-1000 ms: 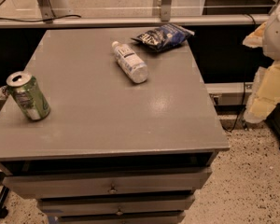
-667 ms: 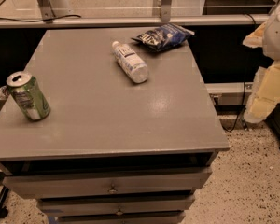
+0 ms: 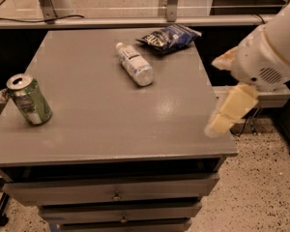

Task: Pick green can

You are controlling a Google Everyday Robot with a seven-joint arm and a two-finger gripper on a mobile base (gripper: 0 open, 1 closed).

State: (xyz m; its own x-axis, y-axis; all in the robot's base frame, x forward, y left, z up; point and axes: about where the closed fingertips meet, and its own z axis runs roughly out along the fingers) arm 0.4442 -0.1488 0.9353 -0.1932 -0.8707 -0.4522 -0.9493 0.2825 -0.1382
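Grey tabletop (image 3: 111, 124) over a stack of drawers (image 3: 116, 192), on a speckled floor (image 3: 261, 187): three items sit on the surface while my tool (image 3: 212, 95) hangs at its right edge. The green can (image 3: 30, 100) stands upright near the left edge, toward the front corner, with its silver top showing and a whitish label patch facing the camera. A clear plastic water bottle (image 3: 134, 64) lies on its side near the middle of the far half, its white cap pointing to the far left. Just beyond it, by the far edge, lies a dark blue snack bag (image 3: 170, 36), close to the bottle but apart from it. My tool is spread wide and holds nothing, its pale yellow fingers (image 3: 232, 108) well apart, the lower one angled down over the right front corner. Nearly the whole width of the tabletop lies between it and the can.
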